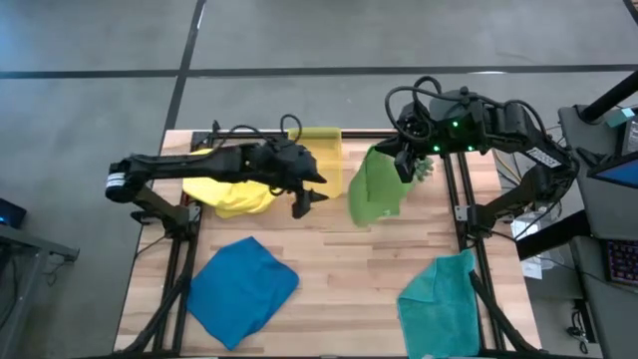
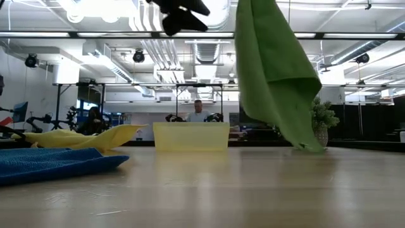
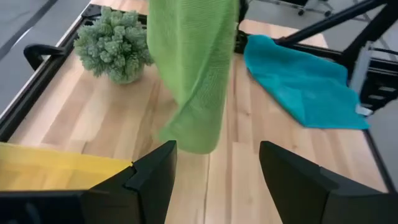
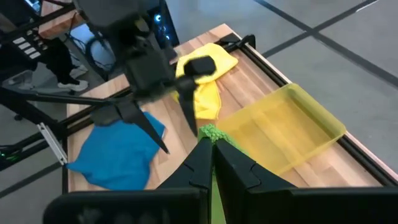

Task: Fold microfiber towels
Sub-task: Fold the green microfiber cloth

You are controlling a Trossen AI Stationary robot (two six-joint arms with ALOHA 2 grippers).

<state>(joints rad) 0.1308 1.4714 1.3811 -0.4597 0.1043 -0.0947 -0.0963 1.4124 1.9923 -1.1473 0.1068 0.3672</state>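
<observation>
The lime green towel [image 1: 376, 187] hangs from my right gripper [image 4: 212, 149], which is shut on it above the table's far right part; it also shows in the low view [image 2: 275, 69] and the left wrist view [image 3: 193, 68]. My left gripper [image 1: 311, 199] is open and empty, in the air just left of the towel. The yellow towel [image 1: 234, 192] lies crumpled at the far left, the royal blue towel [image 1: 239, 289] at the near left, the teal towel [image 1: 439, 309] at the near right. My right gripper pinches a top corner of the lime green towel [image 4: 210, 132] between its two shut fingers, which point slantwise, more to the left than down. The towel hangs slack below the fingers in long folds. Its lowest tip [image 2: 310, 147] is at the table top; whether it touches, I cannot tell.
A translucent yellow bin [image 1: 321, 158] stands at the table's far edge, between the two arms. A small spiky green plant [image 3: 115, 45] stands at the far right, behind the hanging towel. Bare wood lies in the table's middle [image 1: 339, 259].
</observation>
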